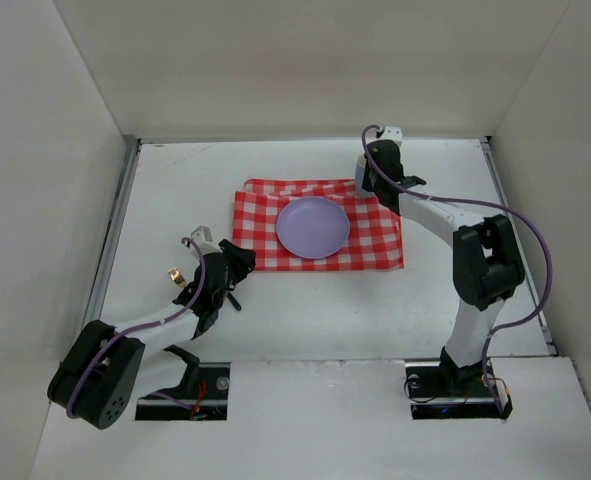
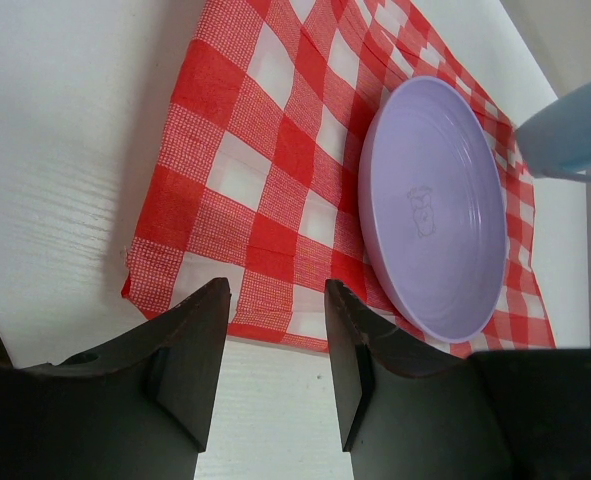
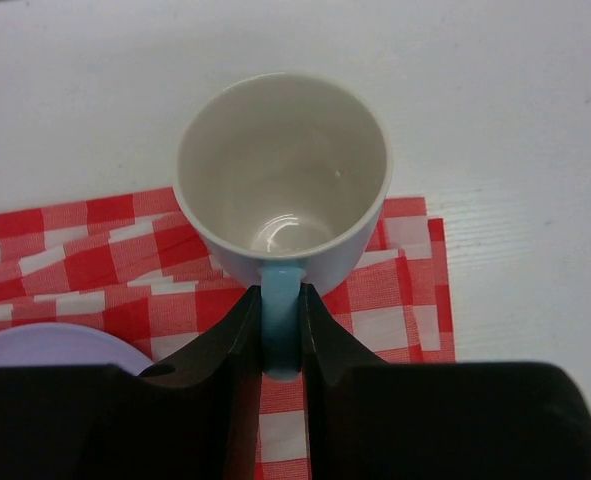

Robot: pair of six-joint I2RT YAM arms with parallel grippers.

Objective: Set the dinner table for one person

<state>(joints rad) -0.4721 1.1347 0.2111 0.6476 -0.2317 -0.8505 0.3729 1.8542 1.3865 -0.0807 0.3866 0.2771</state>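
Red-and-white checked cloth point(image 1: 375, 245) lies mid-frame on the white counter point(image 1: 305, 320), which fills the top view. A lilac plate point(image 1: 313, 226) sits at the cloth's centre. The right hand point(image 3: 280, 320) is clenched on the handle of a pale-blue mug point(image 3: 282, 175) over the cloth's upper-right corner; I cannot tell whether the mug is set down. The left hand point(image 2: 275, 340) is released and empty, lower left. The setting looks partly done, the mug's placing unfinished.

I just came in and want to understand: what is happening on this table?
A purple plate lies on the checked cloth on the white table. The right gripper is shut on the handle of a light blue mug at the cloth's far edge. The left gripper is open and empty, beside the cloth's near left corner.
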